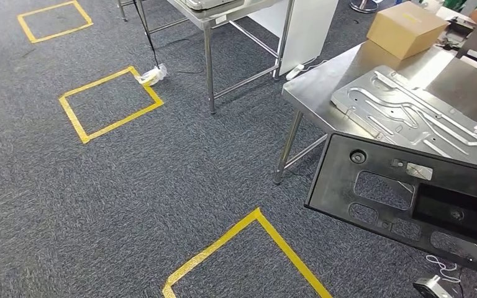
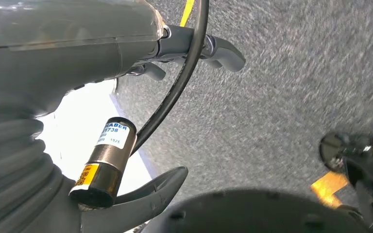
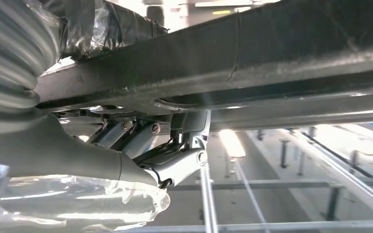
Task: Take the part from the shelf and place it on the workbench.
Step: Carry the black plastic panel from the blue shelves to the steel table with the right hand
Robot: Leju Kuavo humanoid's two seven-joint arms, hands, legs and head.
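Grey carpet is filling the frame's left as we are carrying the panel (image 1: 410, 192), lower right, clamped in our right hand (image 3: 141, 160); left hand (image 2: 175, 53) hanging loosely apart; panel may clip the bench (image 1: 323, 81).

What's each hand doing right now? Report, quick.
Left hand: open, holding nothing, above the carpet.
Right hand: gripping the black panel, near the workbench.
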